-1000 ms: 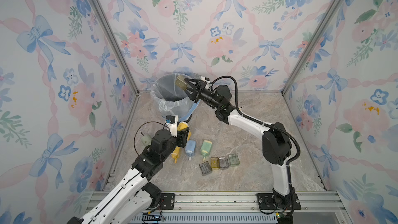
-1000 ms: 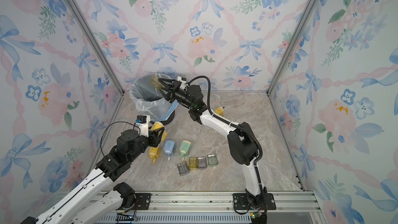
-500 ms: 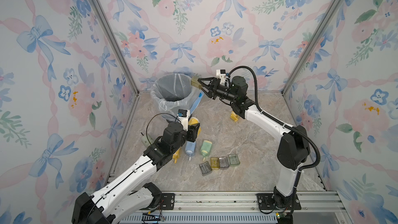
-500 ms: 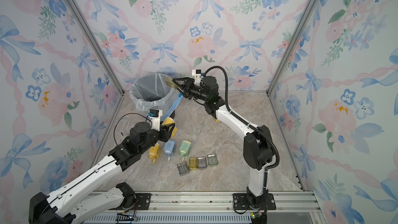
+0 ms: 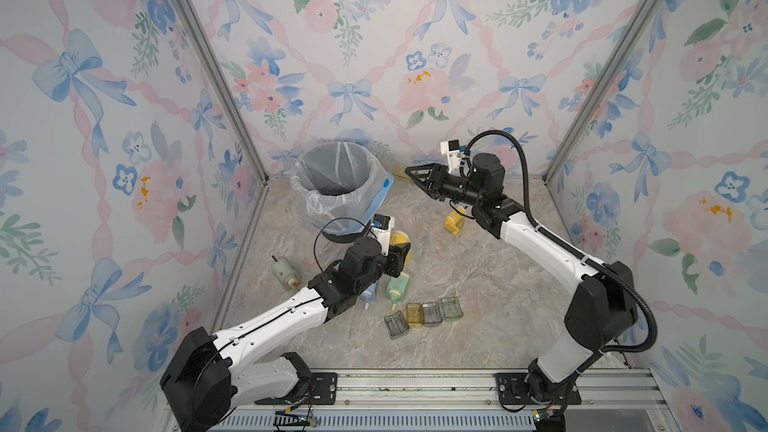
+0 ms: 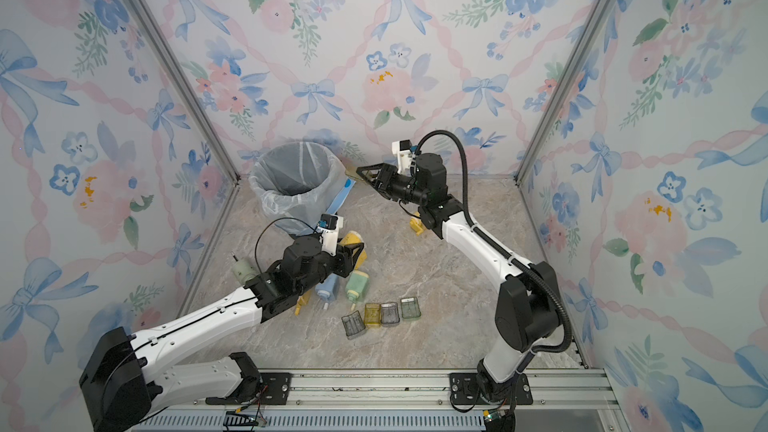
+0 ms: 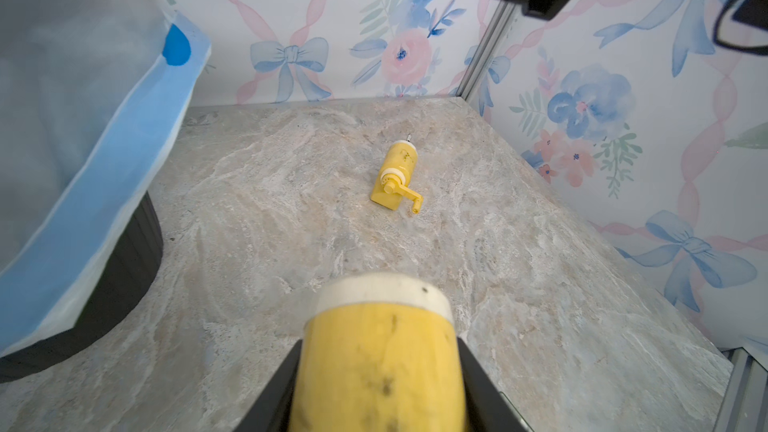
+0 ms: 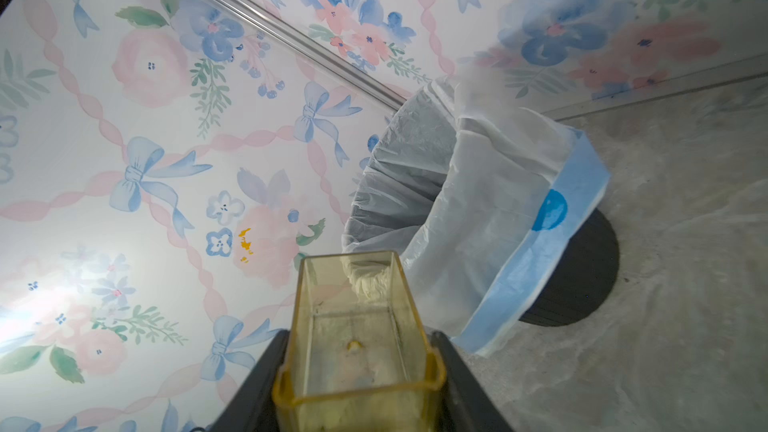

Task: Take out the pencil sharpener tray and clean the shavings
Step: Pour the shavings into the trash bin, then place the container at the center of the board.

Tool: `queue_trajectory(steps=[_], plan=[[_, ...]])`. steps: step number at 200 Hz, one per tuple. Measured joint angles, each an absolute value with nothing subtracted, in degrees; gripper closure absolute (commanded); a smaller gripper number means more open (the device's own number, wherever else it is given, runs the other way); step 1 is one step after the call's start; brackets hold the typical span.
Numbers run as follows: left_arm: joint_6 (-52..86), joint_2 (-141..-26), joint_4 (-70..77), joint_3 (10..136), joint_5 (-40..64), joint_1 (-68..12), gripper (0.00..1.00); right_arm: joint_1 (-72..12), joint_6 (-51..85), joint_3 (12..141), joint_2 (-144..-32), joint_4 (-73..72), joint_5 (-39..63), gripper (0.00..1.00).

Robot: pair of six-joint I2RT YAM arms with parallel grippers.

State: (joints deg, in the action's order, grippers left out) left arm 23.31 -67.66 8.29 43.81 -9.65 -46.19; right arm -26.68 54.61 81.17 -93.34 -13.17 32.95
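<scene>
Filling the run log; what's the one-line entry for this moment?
left end effector: shut on yellow cylindrical pencil sharpener | right end effector: shut on translucent yellow plastic tray, beside white-bagged black bin

The sharpener (image 7: 376,367) is yellow, the tray (image 8: 357,326) amber, the walls (image 5: 374,35) floral.

- We see bin (image 5: 328,209) at back-L corner of desk (image 5: 478,284).
- Row of 4 trays (image 5: 430,313) front-centre; sharpeners (image 5: 397,288) lie btwn it & bin.
- R of bin we've a lone sharpener (image 5: 454,222); another sharpener (image 5: 284,271) by L wall.
</scene>
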Motion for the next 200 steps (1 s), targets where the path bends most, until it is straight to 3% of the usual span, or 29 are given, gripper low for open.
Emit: queue_trajectory(steps=[118, 200], plan=[[24.8, -78.74, 12.21, 46.28, -14.79, -53.87, 1.0, -24.82, 31.03, 67.02, -71.55, 5.45, 20.12, 0.56], [25.91, -85.01, 12.43, 47.66, -17.85, -57.76, 1.0, -22.11, 25.61, 54.59, -57.17, 14.26, 15.35, 0.54]])
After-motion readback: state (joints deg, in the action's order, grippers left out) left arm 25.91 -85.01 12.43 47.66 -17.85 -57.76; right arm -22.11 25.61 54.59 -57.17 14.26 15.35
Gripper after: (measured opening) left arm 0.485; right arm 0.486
